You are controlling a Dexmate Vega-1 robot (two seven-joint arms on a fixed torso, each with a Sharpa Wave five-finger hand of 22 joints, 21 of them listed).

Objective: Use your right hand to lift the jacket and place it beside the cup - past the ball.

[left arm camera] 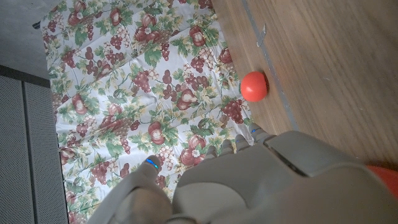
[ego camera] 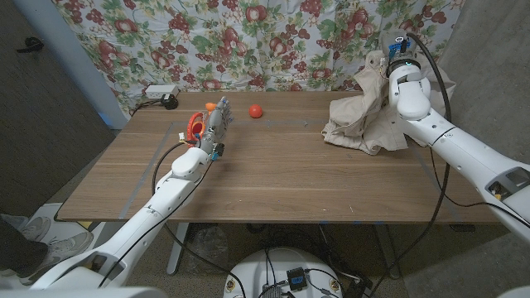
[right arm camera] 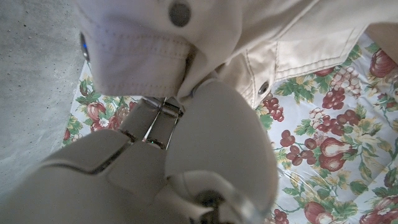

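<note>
Jacket (ego camera: 364, 116) gripped by rt hand (ego camera: 399, 62), partly lifted.

Right hand (right arm camera: 186, 155) raised, gripping fabric; left hand (ego camera: 211, 132) level, fingers forward.

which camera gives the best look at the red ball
The left wrist view: the red ball shows large and unobstructed on the table. The head view has it small, near the far edge.
</note>
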